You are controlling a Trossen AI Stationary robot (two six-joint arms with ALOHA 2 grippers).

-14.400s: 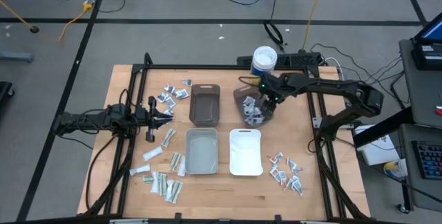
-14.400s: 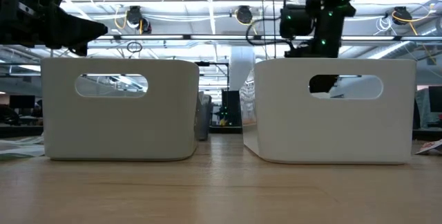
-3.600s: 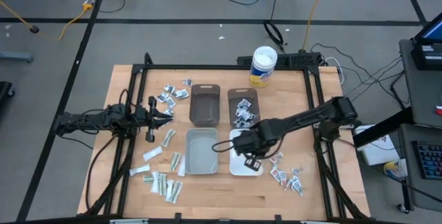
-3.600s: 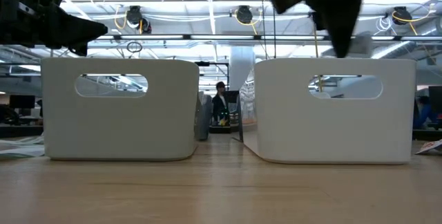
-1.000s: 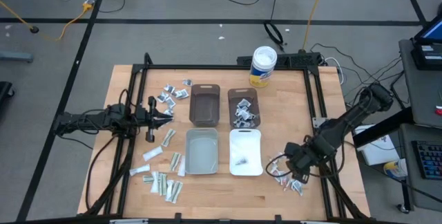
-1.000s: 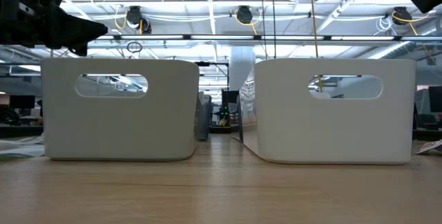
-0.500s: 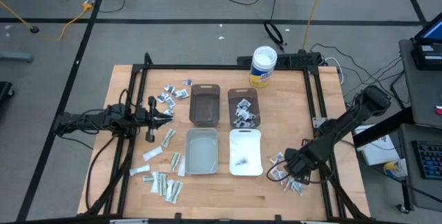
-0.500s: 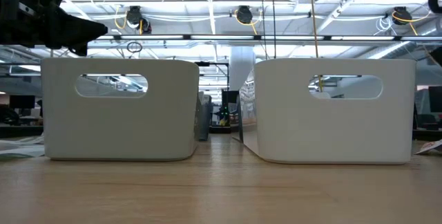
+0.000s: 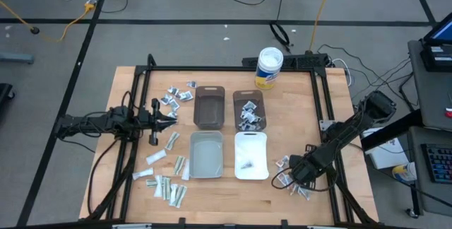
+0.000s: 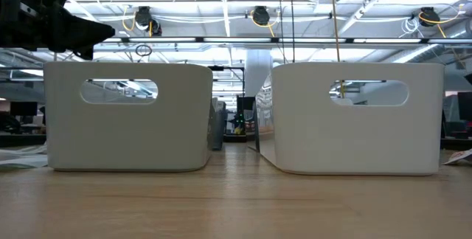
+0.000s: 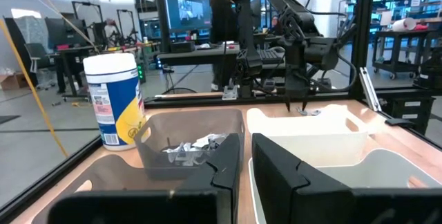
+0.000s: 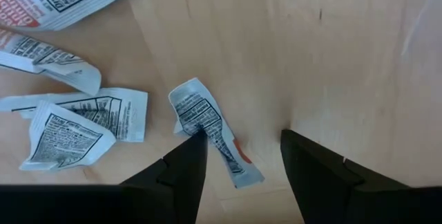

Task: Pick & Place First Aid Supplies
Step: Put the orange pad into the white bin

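Note:
The first aid packets lie in three loose groups on the table: far left [image 9: 176, 96], near left [image 9: 166, 183] and near right [image 9: 296, 179]. More sit in the right brown bin [image 9: 248, 110], and one lies in the white bin [image 9: 251, 155]. My right gripper [image 9: 291, 177] is open and points down over the near-right group. In the right wrist view [image 12: 242, 141] a small printed packet [image 12: 207, 124] lies flat on the wood between its fingers. My left gripper [image 9: 169, 118] waits at the table's left, open by a narrow gap [image 11: 245, 158]. My right gripper comes from above, pointing down. One fingertip [image 12: 197, 144] stands at the middle of the small printed packet's long edge [image 12: 200, 128]. I cannot tell whether it touches. The other fingertip [image 12: 293, 144] is over bare wood, and the packet lies flat on the table.
A second brown bin [image 9: 209, 107] and a grey bin [image 9: 206, 154] stand mid-table. A white tub with a yellow label [image 9: 270, 66] is at the far edge. Black frame rails [image 9: 328, 137] run along the table's sides. Other packets [image 12: 76, 124] lie close beside the right gripper.
My right gripper has moved toward the table's right and near edge and has come down over the near-right packets. Its arm has dropped out of the low view's upper right corner. The left arm has kept still.

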